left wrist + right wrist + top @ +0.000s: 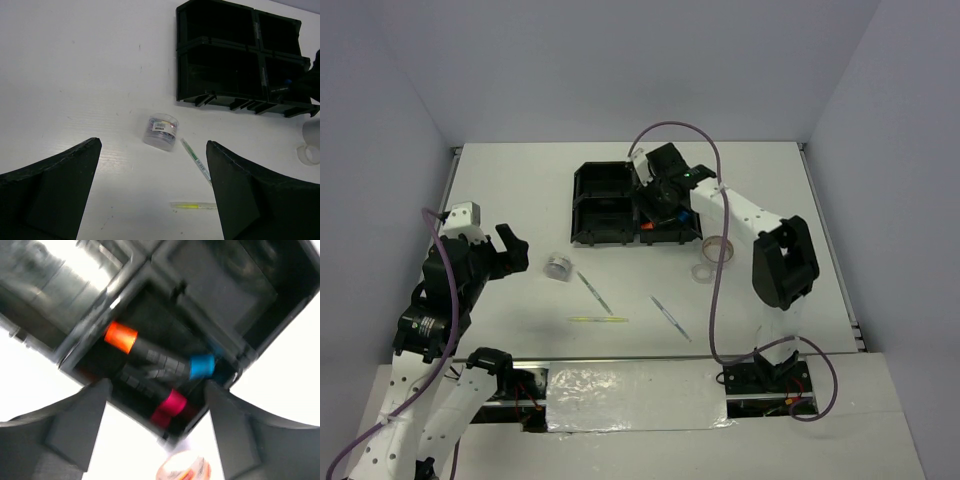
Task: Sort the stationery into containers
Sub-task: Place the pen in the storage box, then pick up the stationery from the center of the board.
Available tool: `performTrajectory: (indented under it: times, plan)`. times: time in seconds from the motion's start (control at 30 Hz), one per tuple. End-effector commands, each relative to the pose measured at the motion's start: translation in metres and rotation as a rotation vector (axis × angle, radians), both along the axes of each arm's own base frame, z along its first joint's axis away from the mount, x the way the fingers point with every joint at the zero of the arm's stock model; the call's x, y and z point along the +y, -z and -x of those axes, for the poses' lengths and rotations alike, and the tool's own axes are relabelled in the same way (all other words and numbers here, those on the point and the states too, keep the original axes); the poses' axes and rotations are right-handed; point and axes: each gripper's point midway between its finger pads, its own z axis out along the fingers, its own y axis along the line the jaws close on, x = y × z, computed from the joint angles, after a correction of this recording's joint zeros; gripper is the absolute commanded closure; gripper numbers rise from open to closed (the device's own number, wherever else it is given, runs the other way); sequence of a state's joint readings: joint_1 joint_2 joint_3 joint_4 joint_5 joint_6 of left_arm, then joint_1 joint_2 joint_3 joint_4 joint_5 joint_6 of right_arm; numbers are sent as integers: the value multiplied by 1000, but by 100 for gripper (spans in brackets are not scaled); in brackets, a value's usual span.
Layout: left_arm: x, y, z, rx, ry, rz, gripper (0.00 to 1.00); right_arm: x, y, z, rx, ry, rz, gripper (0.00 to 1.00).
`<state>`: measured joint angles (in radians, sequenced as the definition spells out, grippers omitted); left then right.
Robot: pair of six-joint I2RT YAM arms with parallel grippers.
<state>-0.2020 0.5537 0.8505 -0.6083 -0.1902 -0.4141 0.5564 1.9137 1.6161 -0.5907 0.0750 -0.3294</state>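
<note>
Three ribbed black highlighters [155, 362] with orange, blue and pink caps lie slanted, nearly parallel, in the near right compartment of the black plastic tray [600, 200], toward the bench's [520, 180] far edge. The right jaws stand apart above them. The left jaws are apart too.

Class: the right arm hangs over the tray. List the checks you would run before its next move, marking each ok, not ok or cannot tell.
1. Right end effector open with nothing between its fingers: ok.
2. Three highlighters lie inside one compartment of the tray: ok.
3. Right fingers high enough to clear the tray walls: cannot tell.
4. Left end effector open and empty: ok.
5. All stationery sorted: not ok. The silvery roll, left pen, right pen, stick, large tape and small tape lie on the table.
</note>
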Motion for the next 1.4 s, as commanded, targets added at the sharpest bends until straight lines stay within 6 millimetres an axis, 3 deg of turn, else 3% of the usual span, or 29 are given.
performTrajectory:
  times: [0.0,0.1,0.2,0.23,0.27,0.33,0.37,0.53,0.6,0.7,0.9,1.07,1.17,1.2,1.23,1.33,1.37]
  plan:
    - [-4,-11,-4,-51,28,-9,1,2,-70,15,-118,33,-167,10]
    - [-3,-12,-4,-54,24,-10,1,-5,-90,43,-102,97,-267,10]
    - [-2,-12,-3,-58,17,-8,1,-23,-83,75,-90,199,-329,8]
    - [-2,-14,-2,-62,17,-7,1,-31,-76,81,-85,236,-327,8]
    - [-1,-12,-2,-59,16,-8,1,-42,-54,94,-43,288,-309,8]
    - [-2,-13,-3,-59,17,-8,1,-60,-40,106,-23,395,-301,9]
    - [-2,-12,-3,-58,17,-8,1,-70,-21,113,1,446,-269,10]
    - [-1,-11,-3,-53,15,-8,1,-137,22,107,7,779,-217,20]
    - [-2,-12,-3,-58,15,-7,1,-162,28,100,11,889,-259,25]
    - [-3,-12,-2,-57,19,-7,1,-184,35,94,1,956,-328,28]
    - [-4,-13,-1,-60,26,-8,1,-196,64,84,78,973,-356,36]
    - [-4,-13,-1,-61,25,-7,1,-194,90,78,152,978,-350,44]
    - [-5,-13,-1,-60,30,-7,1,-197,98,74,174,1004,-315,61]
    - [-5,-12,-1,-60,29,-8,1,-201,96,74,166,1019,-300,78]
    - [-5,-13,-1,-60,28,-7,1,-204,93,75,151,1037,-300,82]
    - [-6,-12,-1,-59,32,-8,1,-216,60,78,31,1070,-326,88]
    - [-6,-13,-1,-60,33,-7,1,-217,38,78,-21,1064,-356,88]
